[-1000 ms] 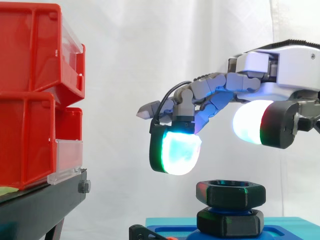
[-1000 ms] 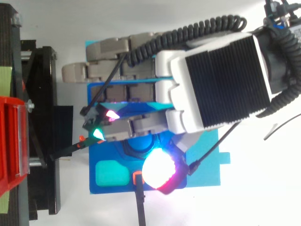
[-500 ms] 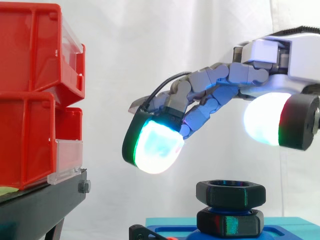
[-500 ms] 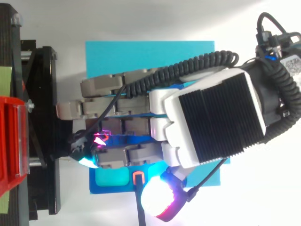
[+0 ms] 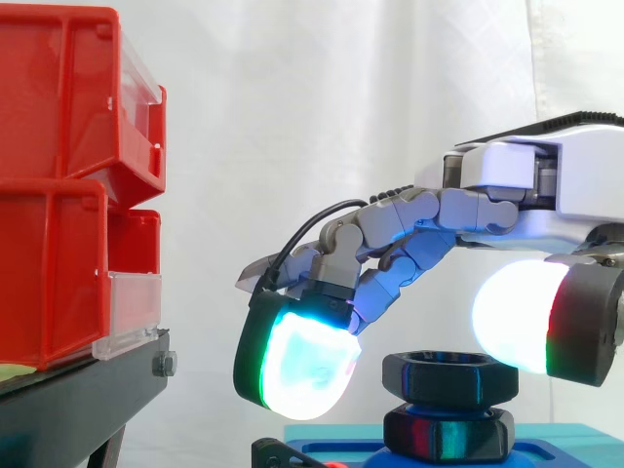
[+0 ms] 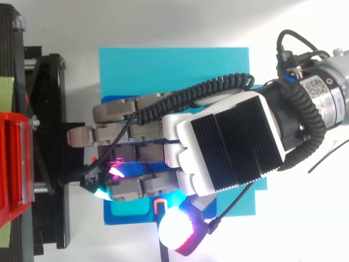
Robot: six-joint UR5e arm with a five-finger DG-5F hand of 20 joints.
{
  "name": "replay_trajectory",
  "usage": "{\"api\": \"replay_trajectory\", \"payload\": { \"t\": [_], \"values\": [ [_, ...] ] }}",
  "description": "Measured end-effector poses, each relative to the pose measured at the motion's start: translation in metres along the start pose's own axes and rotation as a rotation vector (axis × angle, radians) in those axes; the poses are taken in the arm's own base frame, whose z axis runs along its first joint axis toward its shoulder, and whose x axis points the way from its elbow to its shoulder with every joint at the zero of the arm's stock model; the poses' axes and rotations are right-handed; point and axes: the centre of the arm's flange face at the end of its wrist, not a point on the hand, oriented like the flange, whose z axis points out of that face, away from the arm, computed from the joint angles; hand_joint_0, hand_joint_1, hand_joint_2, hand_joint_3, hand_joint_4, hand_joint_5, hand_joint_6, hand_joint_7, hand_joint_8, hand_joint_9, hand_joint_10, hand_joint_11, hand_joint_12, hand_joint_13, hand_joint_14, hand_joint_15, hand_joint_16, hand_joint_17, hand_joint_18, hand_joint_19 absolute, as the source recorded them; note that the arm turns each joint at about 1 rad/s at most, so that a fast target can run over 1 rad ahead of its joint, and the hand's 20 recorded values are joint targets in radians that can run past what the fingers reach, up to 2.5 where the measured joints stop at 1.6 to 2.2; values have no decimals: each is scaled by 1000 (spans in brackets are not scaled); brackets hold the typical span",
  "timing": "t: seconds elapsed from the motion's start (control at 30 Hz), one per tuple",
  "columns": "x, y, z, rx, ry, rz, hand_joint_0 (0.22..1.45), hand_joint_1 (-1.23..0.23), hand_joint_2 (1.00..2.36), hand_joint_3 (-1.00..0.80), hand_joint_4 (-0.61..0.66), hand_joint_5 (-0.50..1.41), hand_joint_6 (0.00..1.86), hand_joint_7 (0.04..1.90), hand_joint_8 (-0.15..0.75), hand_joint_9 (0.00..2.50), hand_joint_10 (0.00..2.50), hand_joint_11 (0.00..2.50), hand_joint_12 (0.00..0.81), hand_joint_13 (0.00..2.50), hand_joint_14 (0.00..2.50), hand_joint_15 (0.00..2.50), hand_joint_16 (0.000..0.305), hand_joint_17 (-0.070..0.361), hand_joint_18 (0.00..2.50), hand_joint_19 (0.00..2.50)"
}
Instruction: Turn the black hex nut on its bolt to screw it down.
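A black hex nut (image 5: pixel 448 375) sits high on its bolt, above a second black hex piece (image 5: pixel 448 434) on the blue base (image 5: pixel 556 434). My hand (image 5: pixel 526 185) hovers just over it, open, with the fingers gently bent. One glowing white-green fingertip pad (image 5: pixel 302 361) hangs left of the nut at its height. The thumb's white pad (image 5: pixel 522 317) hangs at the nut's right, and I cannot tell whether it touches. From above, my hand (image 6: pixel 223 142) covers the nut and much of the blue base (image 6: pixel 163 65).
Stacked red bins (image 5: pixel 58 185) stand on a black stand (image 5: pixel 78 400) to the left, close to the fingertips. From above, the stand (image 6: pixel 49 109) and a red bin (image 6: pixel 11 158) lie along the left edge. A white curtain hangs behind.
My hand has come down: the fingertip and thumb pads dropped from above the nut to about its height. From above, the hand shifted slightly down the view.
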Motion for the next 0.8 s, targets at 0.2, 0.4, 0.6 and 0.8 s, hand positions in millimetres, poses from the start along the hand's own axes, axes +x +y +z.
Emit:
{"api": "replay_trajectory", "payload": {
  "t": [0.2, 0.4, 0.6, 0.8],
  "values": [
    [0, 0, 1, 1, -7, -4, 530, -236, 1000, -500, 62, -64, 505, 1115, 254, 706, 0, 0, 340, 309, 0, 0, 47, 105, 335, 303],
    [0, 0, 1, -1, -8, -5, 530, -235, 1000, -500, 10, -48, 504, 1269, 258, 715, 0, 0, 339, 316, 0, 0, 46, 104, 345, 302],
    [0, -1, 0, -1, -8, -5, 532, -235, 1000, -500, 1, -32, 503, 1401, 261, 738, 0, 0, 338, 326, 0, 0, 46, 103, 358, 308],
    [0, -5, -2, 5, -11, -7, 533, -234, 1000, -500, 3, -24, 502, 1483, 262, 758, 0, 0, 337, 329, 0, 0, 46, 103, 356, 309]
  ]
}}
